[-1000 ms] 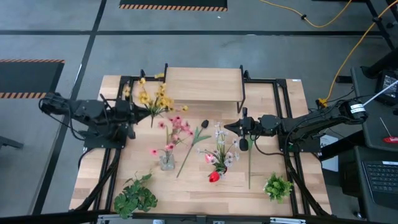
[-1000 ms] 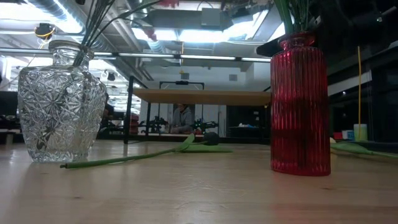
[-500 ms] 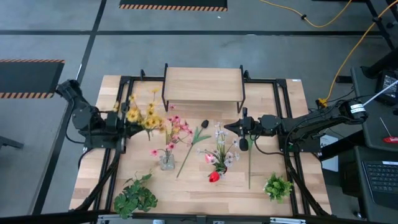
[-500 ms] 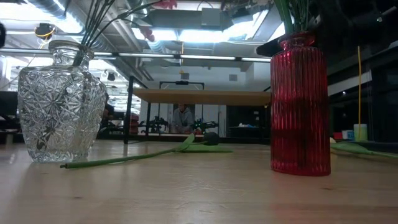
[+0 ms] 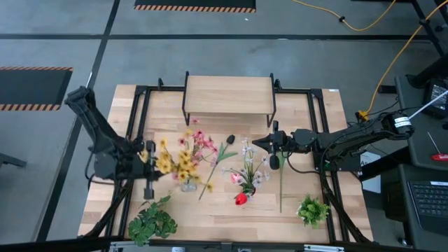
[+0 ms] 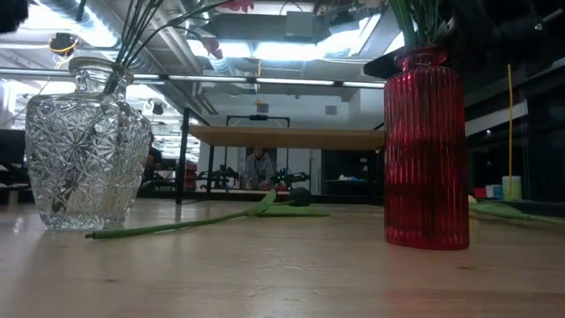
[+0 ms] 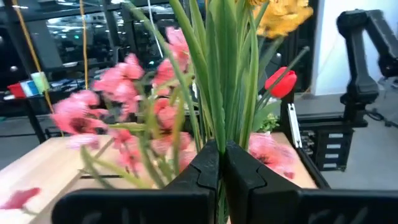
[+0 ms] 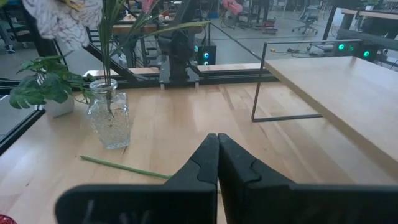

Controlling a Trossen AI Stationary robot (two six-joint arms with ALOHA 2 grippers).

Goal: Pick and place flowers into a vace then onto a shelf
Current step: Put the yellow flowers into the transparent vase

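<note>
My left gripper [image 5: 147, 158] is at the table's left, shut on a bunch of yellow flowers [image 5: 172, 165] whose blossoms reach up to the clear glass vase [image 5: 187, 184]. That vase holds pink flowers [image 5: 203, 144]. A red vase [image 5: 241, 199] with white and pink flowers stands right of it. The shelf [image 5: 227, 95] stands at the far middle. My right gripper [image 5: 257, 143] hovers shut right of centre, holding nothing. Two loose flowers lie on the table by their stems: one [image 5: 215, 166] between the vases, one [image 5: 281, 183] right of the red vase. My left gripper pinches the green stems of the yellow flowers [image 7: 217, 134] between its two fingers. The fingers come level from the table's left. The stems run on ahead of the fingertips to the yellow blossoms [image 7: 281, 14], and the bunch is lifted clear of the table.
Two bushy green plants stand at the near edge, one left [image 5: 152, 221] and one right [image 5: 312, 210]. Black frame rails [image 5: 133, 126] run along both table sides. In the low view the clear vase [image 6: 86, 141] and red vase [image 6: 426, 146] stand close in front.
My left gripper has swung from beside the shelf's left end toward the table's near edge and the clear vase, carrying the yellow flowers along clear of the table. The blossoms now hang by the pink flowers. My right arm has kept still.
</note>
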